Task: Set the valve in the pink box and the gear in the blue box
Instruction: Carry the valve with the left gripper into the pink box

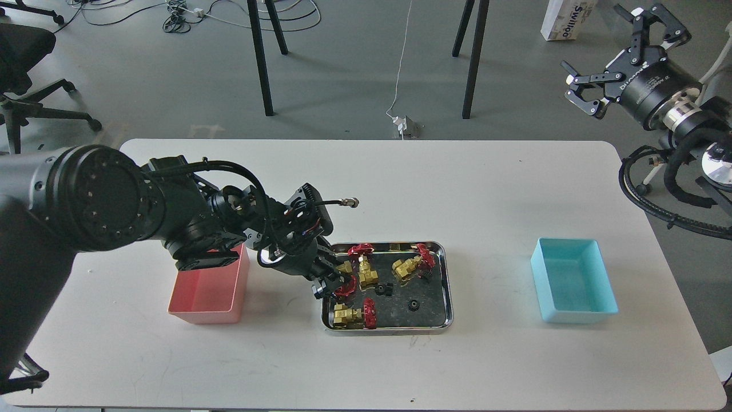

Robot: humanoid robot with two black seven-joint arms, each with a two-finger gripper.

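Note:
Several brass valves with red handwheels lie in the steel tray: one at the front left, one in the middle, one at the back right. My left gripper is at the tray's left end, shut on a fourth valve and holding it just above the tray floor. Tiny black gears lie in the tray, one more near the middle. The pink box stands left of the tray, partly under my left arm. The blue box stands at the right, empty. My right gripper is open, high beyond the table's back right corner.
The tray sits mid-table between the two boxes. A cable connector sticks out from my left wrist above the tray's back left. Table legs, cables and a chair stand on the floor beyond the far edge.

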